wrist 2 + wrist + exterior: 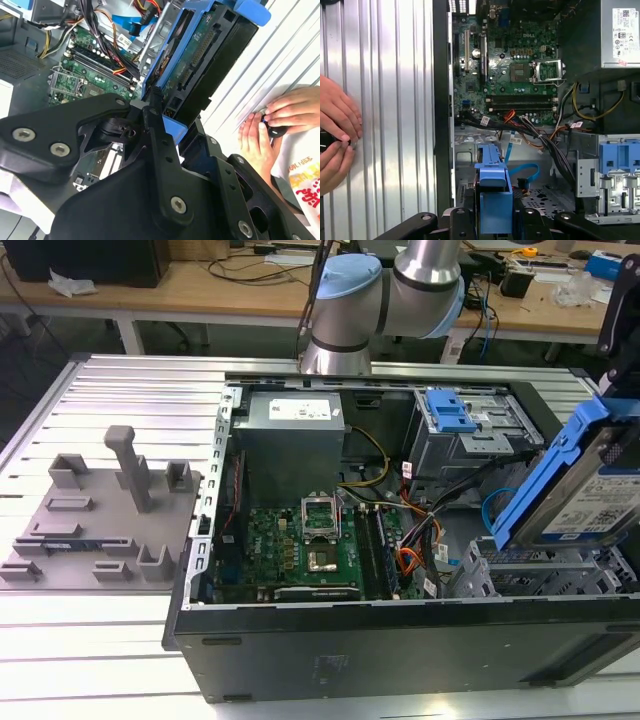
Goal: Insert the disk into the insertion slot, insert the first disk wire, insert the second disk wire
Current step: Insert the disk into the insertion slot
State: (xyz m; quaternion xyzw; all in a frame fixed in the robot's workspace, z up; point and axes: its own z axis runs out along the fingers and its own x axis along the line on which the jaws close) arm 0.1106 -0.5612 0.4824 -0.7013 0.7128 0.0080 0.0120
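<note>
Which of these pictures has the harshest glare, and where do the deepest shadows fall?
Second wrist view: the ribbed silver metal table is glared nearly white. First wrist view: deep shadow around the grey power supply box. Exterior view: even light, the silver hard drive in its blue plastic frame clearly lit.

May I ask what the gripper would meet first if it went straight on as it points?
Likely the low grey perforated-metal drive cage below its blue-framed silver disk, though the thin light-blue cable loop lies close; depth unclear.
</note>
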